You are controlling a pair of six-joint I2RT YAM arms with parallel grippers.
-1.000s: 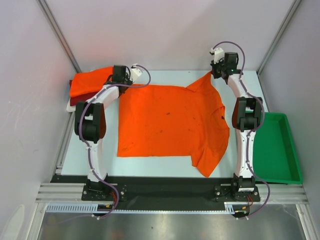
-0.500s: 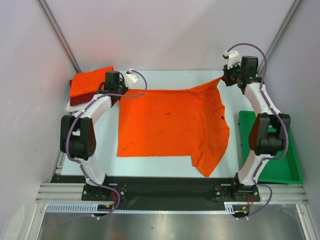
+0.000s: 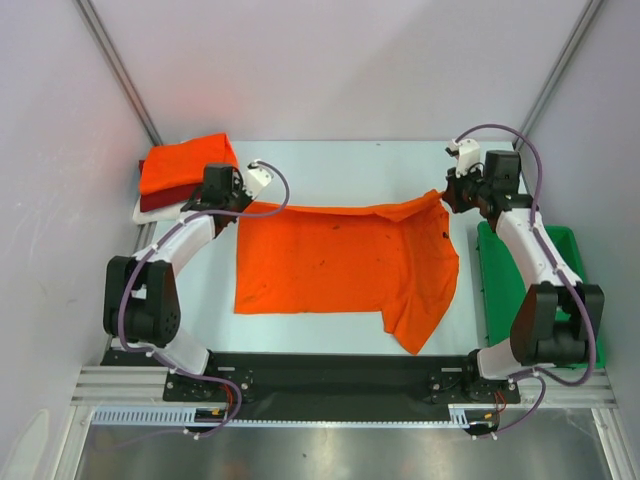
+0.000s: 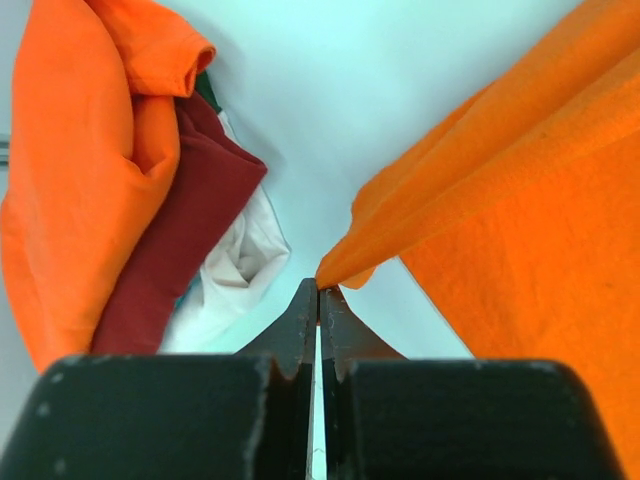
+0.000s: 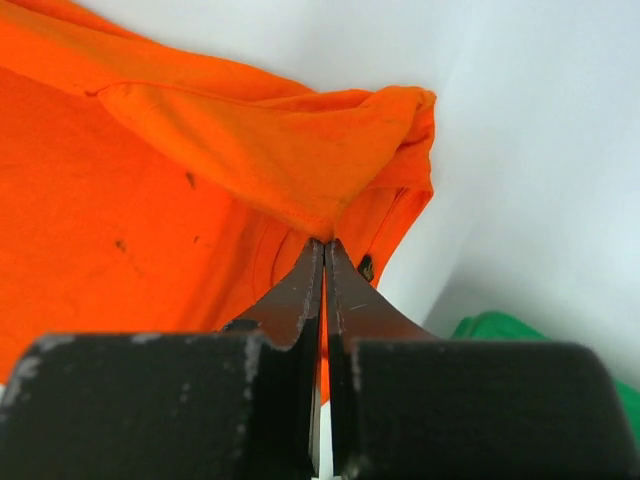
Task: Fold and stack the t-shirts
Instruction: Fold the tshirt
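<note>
The step in hand looks like the first fold of the orange shirt (image 3: 340, 265), which lies spread across the middle of the table (image 3: 340, 165) with its collar end toward the right. The left gripper (image 4: 318, 290) is clamped tight on the shirt's far-left corner, the cloth bunching to a point at the fingertips. The right gripper (image 5: 323, 243) is pinched just as firmly on a fold at the far right, by the far sleeve. Between them the far edge hangs lifted off the table in a fairly taut line, while the near part of the shirt lies flat with the near sleeve (image 3: 412, 325) sticking out toward the arm bases. A stack (image 3: 182, 168) of done shirts sits in the far-left corner, orange over dark red over white, just beside the left gripper. The green tray (image 3: 565, 290) is off to the right, apart from the cloth. By the look of it the fold is only begun. The next move calls for the left gripper to let go and close again at the far edge, then the right to let go; the near sleeve will likely need tucking in afterwards, and the left arm should mind the stack
</note>
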